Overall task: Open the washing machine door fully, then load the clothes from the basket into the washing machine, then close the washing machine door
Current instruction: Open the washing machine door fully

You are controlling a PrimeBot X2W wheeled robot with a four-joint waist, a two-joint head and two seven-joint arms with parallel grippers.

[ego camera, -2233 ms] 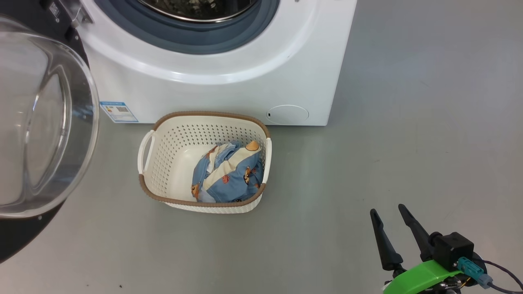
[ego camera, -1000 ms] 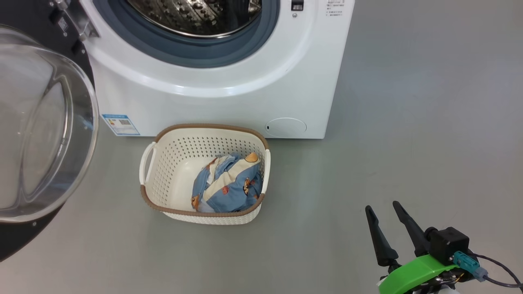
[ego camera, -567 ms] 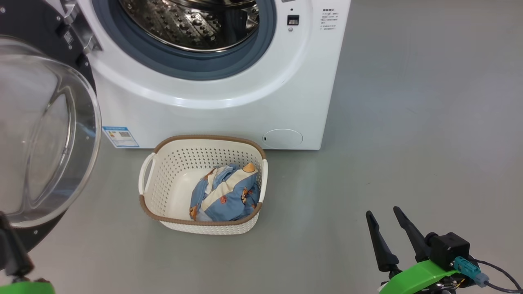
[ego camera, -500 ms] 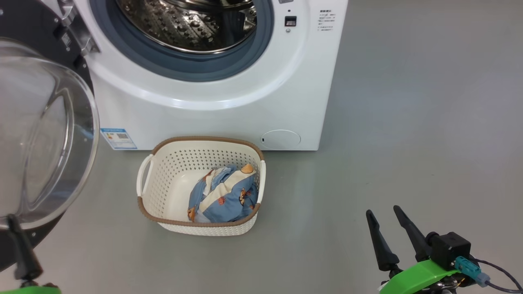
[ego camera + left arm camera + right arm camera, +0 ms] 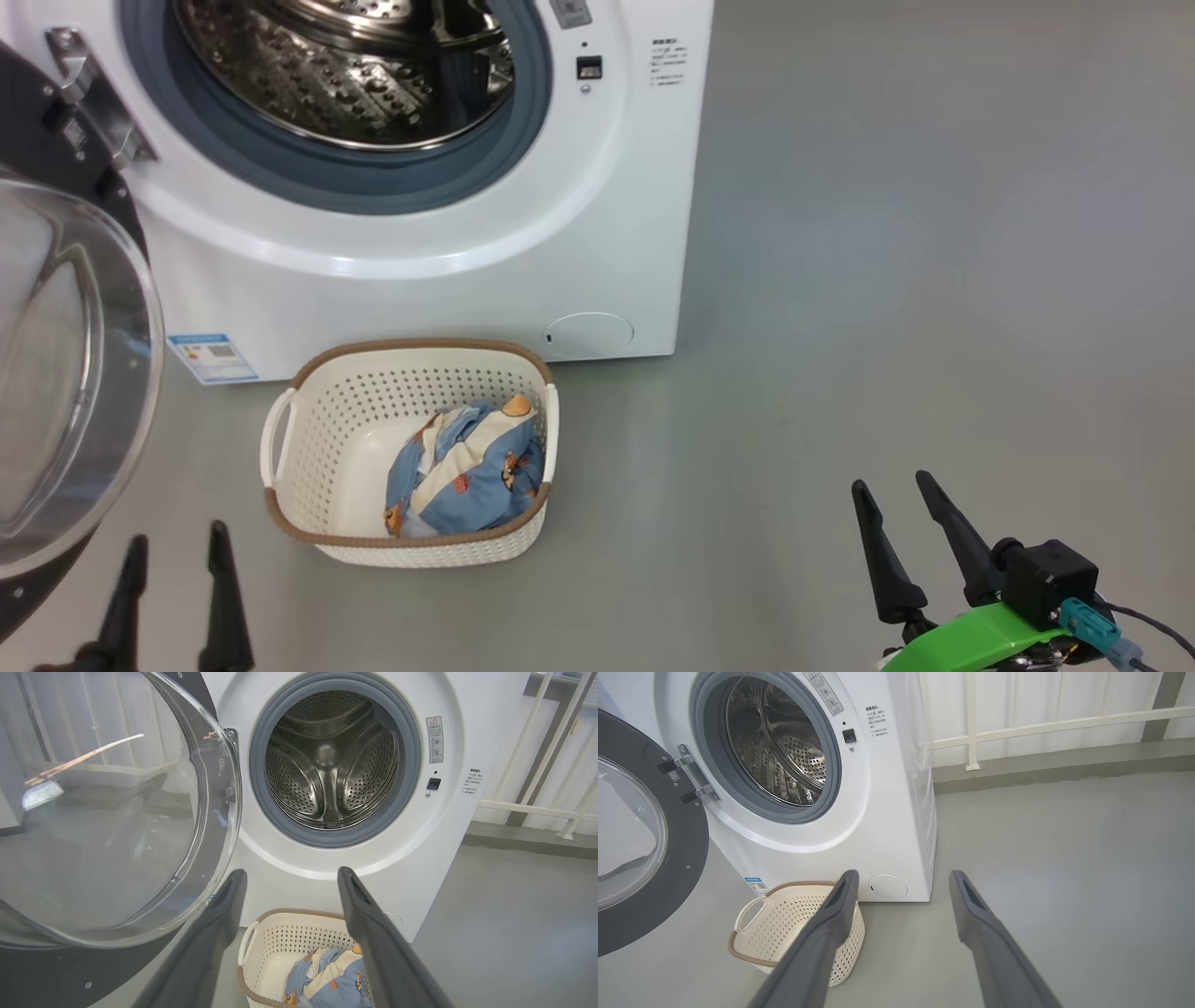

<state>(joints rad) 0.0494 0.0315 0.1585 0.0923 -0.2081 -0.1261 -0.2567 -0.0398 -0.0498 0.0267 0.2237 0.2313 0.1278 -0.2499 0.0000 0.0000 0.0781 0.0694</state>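
The white washing machine (image 5: 448, 252) stands at the top left with its steel drum exposed. Its round door (image 5: 65, 373) hangs swung out at the far left, glass bowl facing me, and appears as the door (image 5: 107, 812) in the left wrist view. In front of the machine sits the cream basket (image 5: 308, 467) with the blue and cream bear-print clothes (image 5: 467, 471) in its right half. My left gripper (image 5: 177, 546) is open at the lower left, near the basket's front corner. My right gripper (image 5: 896, 495) is open at the lower right, well away from the basket.
Grey floor (image 5: 887, 280) stretches to the right of the machine. A white railing (image 5: 1041, 723) and a wall run behind it. A blue energy sticker (image 5: 212, 357) marks the machine's lower left front.
The camera has tilted up and turned, so the scene shifted left and down. My left gripper has moved into the lower left, standing open. The right gripper has moved slightly.
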